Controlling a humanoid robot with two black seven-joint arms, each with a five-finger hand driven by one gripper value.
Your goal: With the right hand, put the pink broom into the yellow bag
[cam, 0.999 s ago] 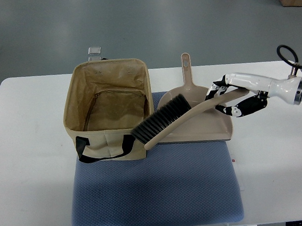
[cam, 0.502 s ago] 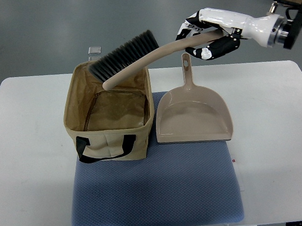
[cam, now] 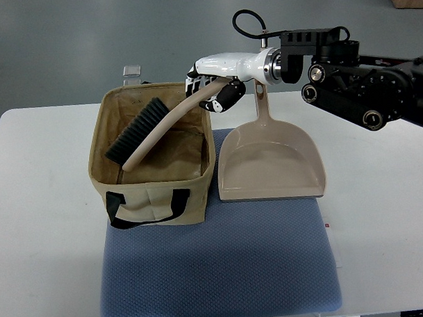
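One bench: a white bench fills most of the frame below a grey floor at the top; everything else stands or lies on it.
Mat: a blue textured mat lies on the bench in the lower middle of the frame, under the bag's front part and the dustpan's front edge.
Right arm: the arm comes in from the right edge as a dark jointed block in the upper right, then a white forearm reaching left toward the bag's far rim.
Bag: the tan fabric bag, open at the top, stands left of centre with black strap handles on its near side; its lining shows inside.
Dustpan: a beige dustpan lies flat just right of the bag, its handle pointing to the top of the frame, under the forearm.
Broom: the beige-handled broom with dark bristles slants down into the bag, brush head low in the bag's left half, handle rising toward the upper right over the far rim.
Right hand: the right hand, white with black finger segments, sits above the bag's far right corner, fingers curled round the top end of the broom handle.
Clip: a small grey metal piece shows just beyond the bench's far edge, behind the bag.
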